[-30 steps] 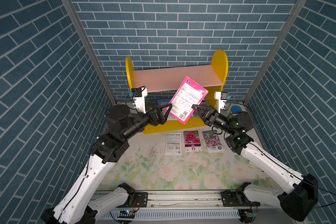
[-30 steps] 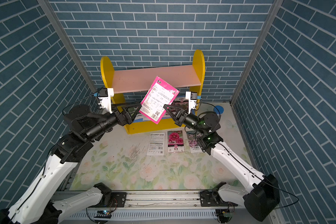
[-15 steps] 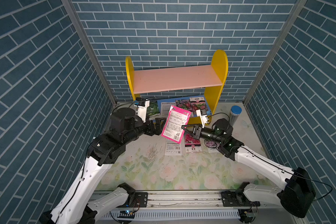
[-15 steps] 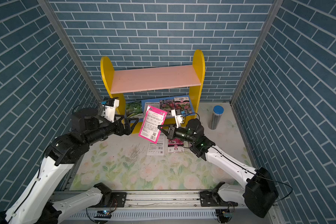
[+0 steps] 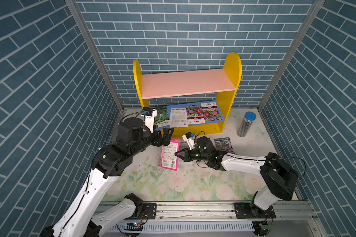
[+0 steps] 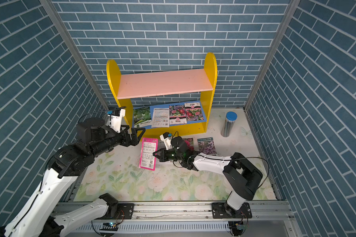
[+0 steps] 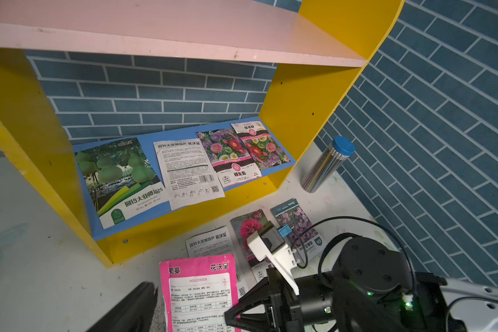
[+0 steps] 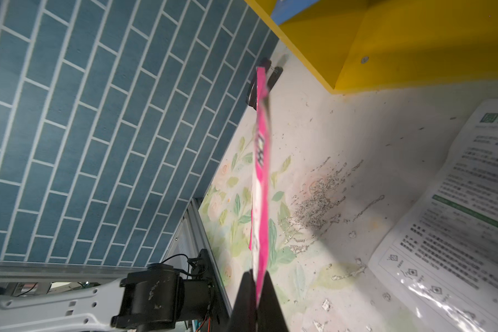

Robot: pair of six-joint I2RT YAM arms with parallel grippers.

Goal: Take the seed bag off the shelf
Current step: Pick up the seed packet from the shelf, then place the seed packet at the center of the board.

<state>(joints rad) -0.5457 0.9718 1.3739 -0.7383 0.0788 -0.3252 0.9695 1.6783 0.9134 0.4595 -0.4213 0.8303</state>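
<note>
One hollyhock seed bag [image 5: 169,154] is hanging pinched in the right jaws before the shelf [image 5: 186,84], seemingly for laying down; left jaws are standing spread.

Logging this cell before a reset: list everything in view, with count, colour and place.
shelf: 1, yellow sides, pink upper board, blue lower board, at the back wall
seed packets on the shelf: 4, green, white, two flowered, on the blue board
pink seed bag: 1, pink and white, in front of the shelf, gripped
seed packets on the mat: 3, white, red-flowered, purple-flowered, before the shelf
canister: 1, silver, blue cap, upright beside the shelf
mat: 1, pale floral, under everything
dark specks: many, grey, strewn on the mat
left gripper: 1, black, open, near the bag
right gripper: 1, black, shut on the pink seed bag
</note>
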